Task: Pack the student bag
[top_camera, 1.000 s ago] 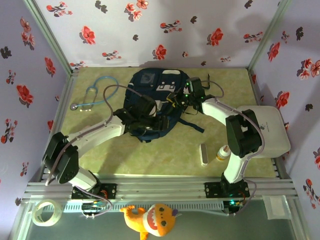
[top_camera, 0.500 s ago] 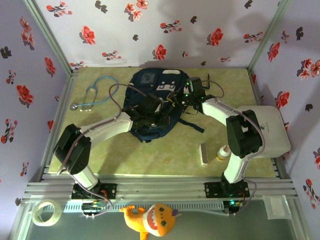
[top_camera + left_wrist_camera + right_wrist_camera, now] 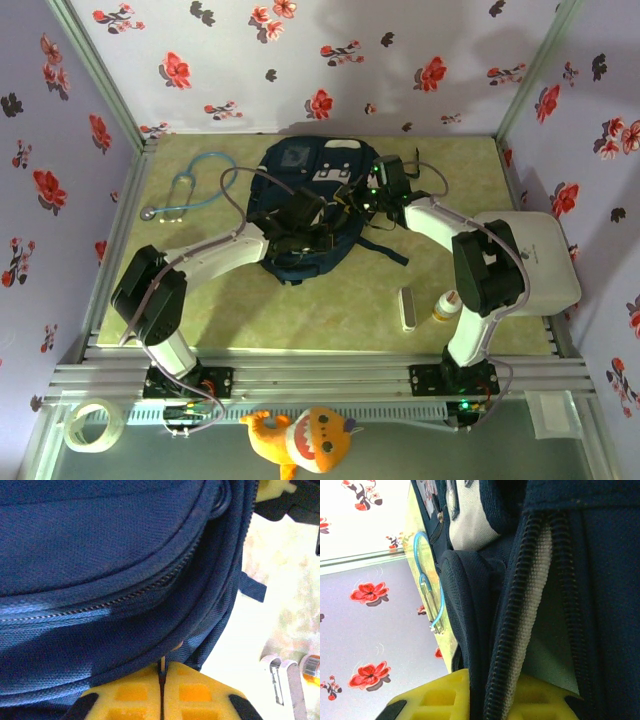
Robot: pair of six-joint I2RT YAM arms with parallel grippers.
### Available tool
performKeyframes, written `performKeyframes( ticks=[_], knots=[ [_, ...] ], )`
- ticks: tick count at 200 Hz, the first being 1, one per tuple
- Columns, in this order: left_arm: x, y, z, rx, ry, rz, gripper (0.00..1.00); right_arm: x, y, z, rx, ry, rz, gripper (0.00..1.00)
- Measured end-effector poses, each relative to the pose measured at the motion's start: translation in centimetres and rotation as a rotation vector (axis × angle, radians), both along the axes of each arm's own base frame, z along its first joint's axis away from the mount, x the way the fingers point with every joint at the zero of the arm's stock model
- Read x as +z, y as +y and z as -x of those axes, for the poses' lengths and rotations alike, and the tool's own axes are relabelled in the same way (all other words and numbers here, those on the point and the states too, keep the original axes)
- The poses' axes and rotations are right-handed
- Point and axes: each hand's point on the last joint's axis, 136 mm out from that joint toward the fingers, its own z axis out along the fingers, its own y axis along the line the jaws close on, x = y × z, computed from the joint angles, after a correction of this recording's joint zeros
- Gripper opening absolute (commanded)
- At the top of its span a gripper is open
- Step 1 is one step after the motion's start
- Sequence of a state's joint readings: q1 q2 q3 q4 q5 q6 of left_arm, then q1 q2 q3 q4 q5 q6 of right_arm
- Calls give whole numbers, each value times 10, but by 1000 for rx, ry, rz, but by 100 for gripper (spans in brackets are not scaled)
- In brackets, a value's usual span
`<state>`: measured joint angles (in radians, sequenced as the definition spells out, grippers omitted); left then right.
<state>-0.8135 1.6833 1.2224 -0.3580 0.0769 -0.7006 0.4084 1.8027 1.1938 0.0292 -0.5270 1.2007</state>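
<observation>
Left claw [image 3: 305, 225] sits on the near half of the dark navy fabric backpack [image 3: 297, 160], its white arm reaching in low across the table from the left base with the elbow bent. From its wrist, the yellow pads [image 3: 200, 692] are pressed together on what looks like a thin dark tab at the backpack's lower seam. Beyond this claw lies the right claw [image 3: 365, 195], its arm coming round from the right base and folding back over the backpack's right side. Its yellow fingers [image 3: 440, 692] are narrow, gripping the zippered edge that runs up between them. The backpack lies flat in the middle of the pale green tabletop [image 3: 330, 320], under both claws. Left of the claws a blue looped stethoscope [image 3: 195, 185] lies well apart near the wall. Behind the right arm, a white rounded plastic case [image 3: 545, 260] crowds the right edge. Toward the bases, bare tabletop lies open, with a white flat bar [image 3: 407, 308] and a small yellow bottle [image 3: 443, 307] on its right.
</observation>
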Motion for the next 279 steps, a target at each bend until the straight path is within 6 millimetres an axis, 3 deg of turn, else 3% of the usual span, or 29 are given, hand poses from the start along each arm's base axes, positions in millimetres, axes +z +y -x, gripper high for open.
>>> performKeyframes(
  ticks=[49, 115, 130, 145, 174, 207, 239, 279],
  knots=[
    [4, 9, 2, -13, -22, -14, 0, 0, -11, 2, -20, -18, 12, 14],
    [2, 82, 4, 2, -82, -126, 0, 6, -40, 2, -48, -33, 17, 13],
    [-2, 89, 2, 2, -84, -142, 0, 4, -42, 3, -43, -32, 19, 16],
    [-2, 91, 1, -4, -89, -148, 0, 1, -43, 4, -38, -32, 23, 27],
    [2, 88, 1, -27, -104, -149, 0, 3, -57, 5, -67, -43, 32, 48],
    [25, 66, -2, -72, -147, -116, 0, 18, -77, 20, -123, -76, 41, 60],
    [34, 30, 5, -158, -156, -74, 0, 22, -93, 48, -184, -66, 44, 64],
    [21, -7, 14, -247, -114, -51, 0, 25, -116, 81, -291, -59, 110, 64]
  ],
)
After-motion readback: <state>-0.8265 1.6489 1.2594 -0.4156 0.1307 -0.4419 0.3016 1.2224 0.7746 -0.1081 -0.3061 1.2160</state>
